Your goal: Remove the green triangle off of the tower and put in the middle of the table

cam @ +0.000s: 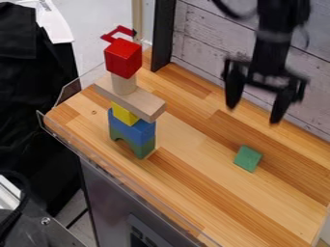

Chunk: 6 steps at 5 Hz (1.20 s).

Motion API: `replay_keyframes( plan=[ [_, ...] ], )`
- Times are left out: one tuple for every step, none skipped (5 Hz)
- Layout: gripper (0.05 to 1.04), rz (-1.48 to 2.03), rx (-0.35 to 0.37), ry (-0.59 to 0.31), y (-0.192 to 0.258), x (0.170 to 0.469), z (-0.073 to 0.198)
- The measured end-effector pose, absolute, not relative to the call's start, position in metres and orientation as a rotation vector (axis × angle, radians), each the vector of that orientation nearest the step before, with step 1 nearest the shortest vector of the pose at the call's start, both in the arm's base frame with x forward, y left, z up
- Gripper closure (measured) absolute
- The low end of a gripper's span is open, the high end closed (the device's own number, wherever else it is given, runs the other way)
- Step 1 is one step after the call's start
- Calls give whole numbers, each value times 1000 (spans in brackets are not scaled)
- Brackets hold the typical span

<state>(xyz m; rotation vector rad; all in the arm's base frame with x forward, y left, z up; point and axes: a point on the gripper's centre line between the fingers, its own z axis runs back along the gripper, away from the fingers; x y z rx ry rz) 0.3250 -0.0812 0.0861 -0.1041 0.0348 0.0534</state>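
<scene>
Green triangle [247, 158] lies on the wooden table [193, 181], well apart from the tower and toward the right of the camera view; the faces that show make it look like a small block, and from this angle its triangular side cannot be told. Above it and a little toward the wall hangs the black gripper [254, 113], its two fingers spread wide and pointing down, with nothing between them and no contact with the block or the tabletop. The tower stands upright toward the left of the table. At its base is a green arch [143, 148], with a blue block [136, 129] resting on it and a yellow block [122, 115] on top of that. A pale wooden plank [138, 102] lies across the yellow piece and juts out on both sides. On the plank stands a pale cylinder [123, 84], which carries a red cube [122, 58], and behind the cube shows a thin red piece [116, 32] with an open, angular outline. A clear rim [57, 136] runs along the table's edge near the tower. Behind the table are a black post [163, 36] and a whitish plank wall [199, 36], and dark cloth [32, 96] hangs off to the left.
</scene>
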Motion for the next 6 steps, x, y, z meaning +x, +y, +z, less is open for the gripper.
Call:
replay_keyframes(
  plan=[
    [83, 72, -76, -39, -67, 316, 132],
    [83, 109, -78, -79, -46, 310, 178],
    [83, 132, -84, -72, -27, 300, 189],
    [83, 157, -74, -26, -10, 287, 180],
    [83, 156, -79, 2, -6, 278, 174],
    [83, 150, -77, 26, -5, 274, 170]
  ],
)
